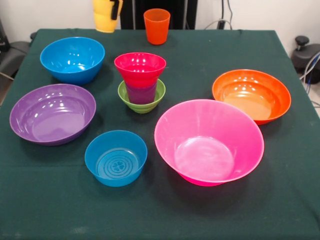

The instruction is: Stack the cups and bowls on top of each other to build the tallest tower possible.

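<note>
The tower stands mid-table: a small green bowl [142, 104] holds the translucent purple cup [141, 93], and the small red bowl [140, 65] sits on top of that cup. The orange cup [156, 26] stands upright at the table's far edge. To its left, at the picture's top edge, the yellow cup [104, 17] is in my gripper [115, 10]. One black finger lies against the cup's right side, and the cup's rim is cut off by the picture's edge. The arm above is out of view.
A mid-sized blue bowl [72, 59] sits far left and a purple bowl [52, 113] sits left. A small blue bowl [116, 157] is near the front, with the large pink bowl [209, 141] to its right. An orange bowl [251, 95] sits at the right. All rest on a dark green cloth [160, 215].
</note>
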### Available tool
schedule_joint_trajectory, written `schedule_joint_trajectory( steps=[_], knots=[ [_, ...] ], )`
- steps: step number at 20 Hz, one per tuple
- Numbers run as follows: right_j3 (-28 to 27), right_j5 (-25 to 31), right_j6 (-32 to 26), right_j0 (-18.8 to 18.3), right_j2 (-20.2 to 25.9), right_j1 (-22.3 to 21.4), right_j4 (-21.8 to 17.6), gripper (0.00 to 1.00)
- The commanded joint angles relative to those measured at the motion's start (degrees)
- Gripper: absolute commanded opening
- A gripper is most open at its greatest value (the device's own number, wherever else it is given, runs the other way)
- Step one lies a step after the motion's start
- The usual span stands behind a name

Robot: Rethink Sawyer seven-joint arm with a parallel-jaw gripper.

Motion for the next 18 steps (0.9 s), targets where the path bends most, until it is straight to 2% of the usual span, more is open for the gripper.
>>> schedule_joint_trajectory(
  steps=[1,18],
  knots=[
    [-0.7,7.0,3.0,2.3,7.3,-0.8,3.0,0.00],
    [-8.1,9.4,3.6,3.4,6.1,2.9,7.5,0.00]
  ],
)
